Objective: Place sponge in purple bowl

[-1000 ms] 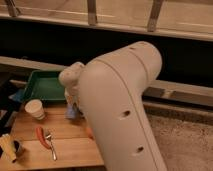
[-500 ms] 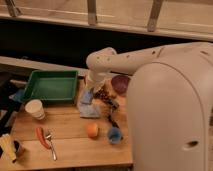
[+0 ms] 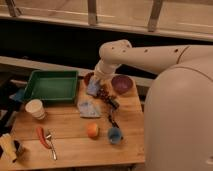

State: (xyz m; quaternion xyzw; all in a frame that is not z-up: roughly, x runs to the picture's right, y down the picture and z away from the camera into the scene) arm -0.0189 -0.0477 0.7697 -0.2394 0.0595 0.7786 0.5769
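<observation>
Sponge (image 3: 93, 87), a pale blue block, was seen hanging just under the end of the white arm (image 3: 145, 56), apparently held in the gripper (image 3: 95, 84); the jaws themselves were hidden behind the wrist and the block, so whether they were clamped on it could not be told for certain. It was held above the far part of the wooden table (image 3: 75, 145), between the green tray (image 3: 52, 86) on one side and the purple bowl (image 3: 122, 83) on the other. The bowl stood near the table's far edge, beside the sponge but apart from it, and the sponge was not inside it.

Below the gripper a crumpled blue-grey cloth (image 3: 89, 109) was lying flat on the wood. A string of dark objects (image 3: 108, 102) was spread from beside the sponge toward the near side; what they were could not be made out. An orange fruit (image 3: 92, 130) and a small blue cup (image 3: 115, 135) were set close together nearer the front. A white paper cup (image 3: 35, 108) stood in front of the tray. A long red object (image 3: 42, 137) and a metal spoon (image 3: 51, 144) were laid side by side near the front edge, and a yellow object (image 3: 7, 146) was placed at the corner.
</observation>
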